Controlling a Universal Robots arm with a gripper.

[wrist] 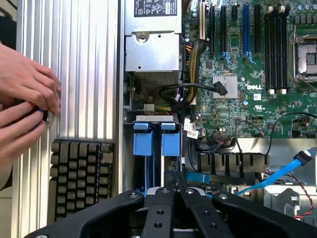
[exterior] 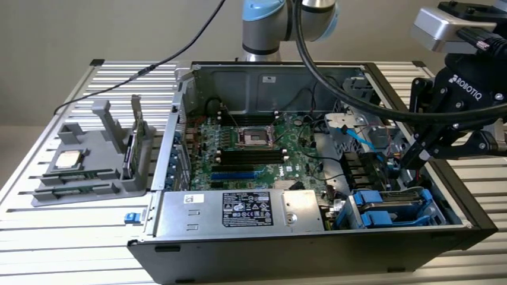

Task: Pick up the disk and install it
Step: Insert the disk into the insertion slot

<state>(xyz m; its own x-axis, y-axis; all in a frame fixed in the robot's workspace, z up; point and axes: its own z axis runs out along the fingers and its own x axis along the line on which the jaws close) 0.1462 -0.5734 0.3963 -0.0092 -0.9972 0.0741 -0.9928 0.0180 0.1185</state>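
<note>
The disk [exterior: 390,200] lies in the drive bay at the front corner of the open computer case [exterior: 317,252], on the exterior view's right. It is a grey metal block in a blue plastic carrier. In the wrist view the carrier's two blue tabs [wrist: 156,143] stick out of the bay. My gripper [exterior: 414,159] hangs just above the case's wall on the exterior view's right, behind the bay. Its black fingers [wrist: 157,198] are pressed together with nothing between them, just past the blue tabs.
The motherboard [exterior: 246,148] and the power supply [exterior: 237,211] fill the case, and a blue cable [wrist: 282,173] runs near the bay. A grey tray [exterior: 87,163] holds a square chip and an upright card. A person's hands [wrist: 25,109] rest on the slatted table beside the case.
</note>
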